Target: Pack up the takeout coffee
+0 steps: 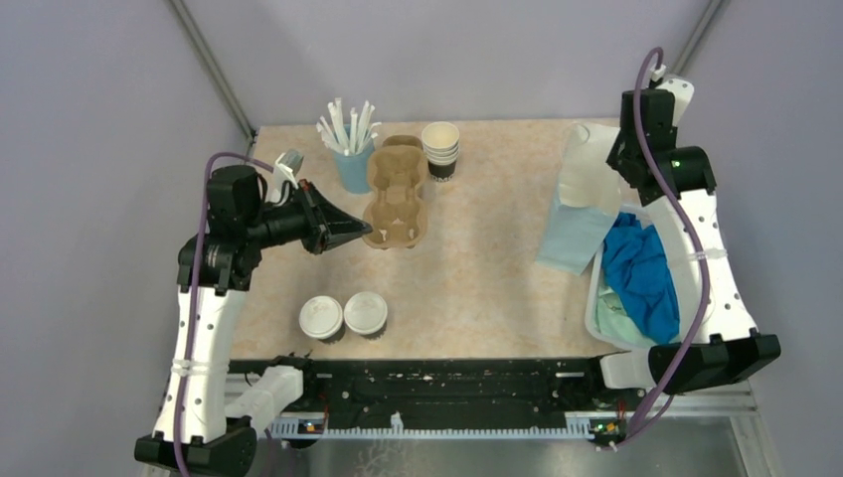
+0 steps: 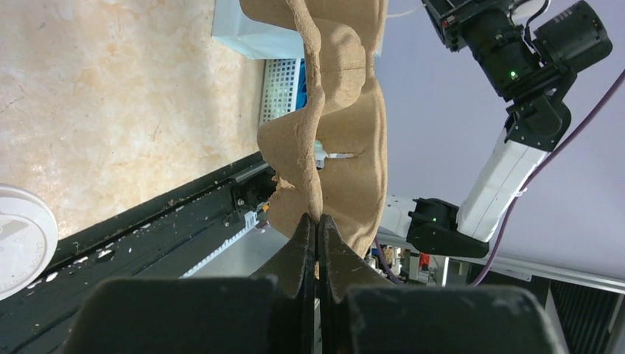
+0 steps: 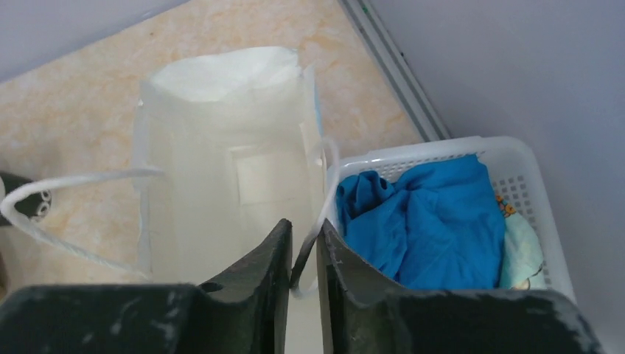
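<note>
Top external view: my left gripper [image 1: 350, 234] reaches sideways and pinches the near end of the cardboard carrier [image 1: 398, 189], whose long axis runs away from my bases. The two lidded coffee cups [image 1: 343, 316] stand upright, side by side on the table [image 1: 477, 278]. They are back from that gripper's tip toward my bases, well apart from the carrier. They lie much nearer my left arm than my right. My right gripper [image 1: 616, 164] hangs over the paper bag [image 1: 582, 194], well apart from both cups.

Left wrist view: my left gripper [image 2: 317, 225] has its fingers pressed together on the carrier's [image 2: 350, 147] thin rim. One white lid [image 2: 18, 236] shows off to the side of the fingers, not ahead of them.

Right wrist view: my right gripper [image 3: 302, 240] points down at the paper bag's [image 3: 221, 169] open mouth. The fingers are drawn close with a slim gap, and the bag's cord handle [image 3: 332, 166] threads that gap. I cannot tell whether they bite it. A white basket [image 3: 531, 184] of blue cloth [image 3: 427, 221] sits just beside the bag. The dark side of the stacked paper cups shows at the left edge.

I judge that the next move turns on the cups lying behind my left gripper, so carrier and cups must be brought together on that side.
</note>
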